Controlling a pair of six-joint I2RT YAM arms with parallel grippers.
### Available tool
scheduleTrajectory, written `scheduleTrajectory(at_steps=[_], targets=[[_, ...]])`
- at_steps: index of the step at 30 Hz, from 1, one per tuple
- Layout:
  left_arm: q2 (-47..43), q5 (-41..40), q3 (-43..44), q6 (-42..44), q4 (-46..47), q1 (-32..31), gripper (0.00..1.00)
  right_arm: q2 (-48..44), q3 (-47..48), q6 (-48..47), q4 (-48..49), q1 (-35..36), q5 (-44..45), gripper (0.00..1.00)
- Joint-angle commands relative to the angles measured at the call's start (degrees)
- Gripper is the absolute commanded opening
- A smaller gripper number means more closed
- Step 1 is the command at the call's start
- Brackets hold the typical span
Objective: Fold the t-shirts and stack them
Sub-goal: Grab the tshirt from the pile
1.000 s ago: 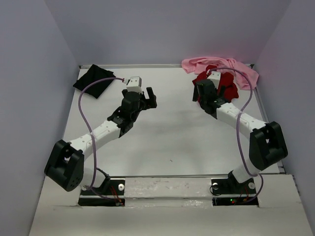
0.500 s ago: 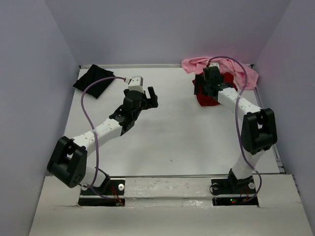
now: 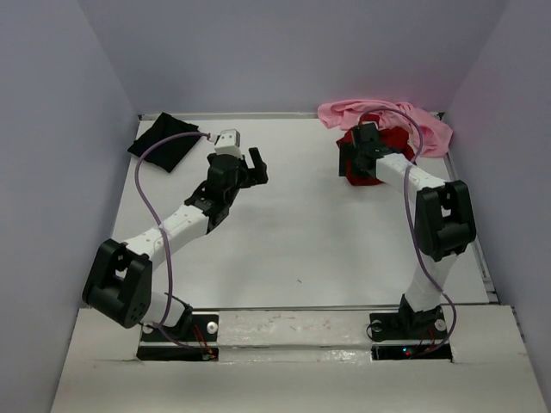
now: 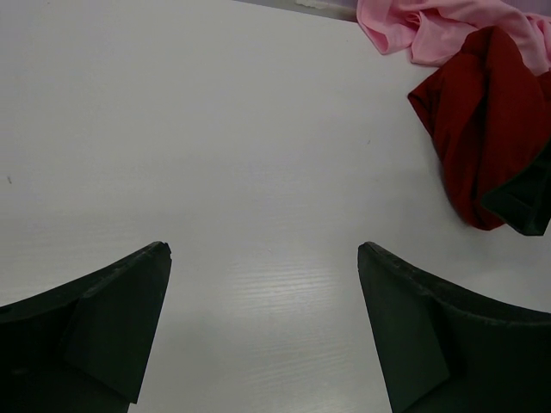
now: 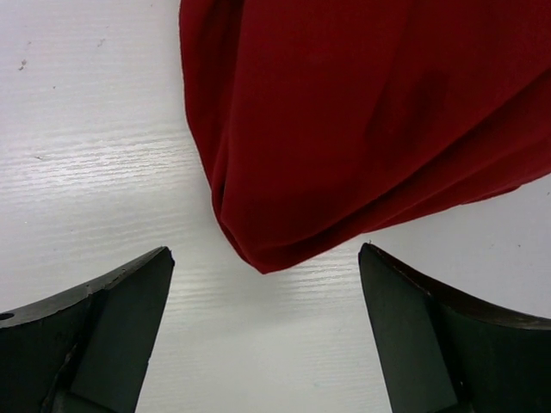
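Stretched toward the far right corner, the right fingers (image 5: 95, 335) stand wide and empty, low over the rounded edge of the dark red t-shirt (image 5: 344, 112). The left fingers (image 4: 95, 318), also wide, hover over the white tabletop (image 3: 293, 232) between pale walls (image 3: 69, 129). The pink t-shirt (image 3: 379, 112) lies crumpled just behind the red one, and the black t-shirt (image 3: 164, 142) lies in the far left corner.

The jaws stand wide above the table (image 4: 215, 129); dark red t-shirt (image 4: 478, 129) touches light pink t-shirt (image 4: 430, 26) upper right.

From above, one view spans the table (image 3: 301, 232); both low wrist views share the red shirt (image 5: 344, 112).
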Motion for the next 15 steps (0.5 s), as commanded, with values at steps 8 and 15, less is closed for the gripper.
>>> scheduleTrajectory(at_steps=[8, 15], targets=[[-1.5, 2.7, -1.7, 0.7, 2.2, 4.2, 0.99, 4.8, 3.0, 0.6, 0.6, -1.3, -1.2, 0.69], [-1.8, 3.0, -2.4, 0.9, 2.5, 5.3, 0.99, 5.9, 8.6, 1.1, -3.2, -1.3, -12.5, 0.00]])
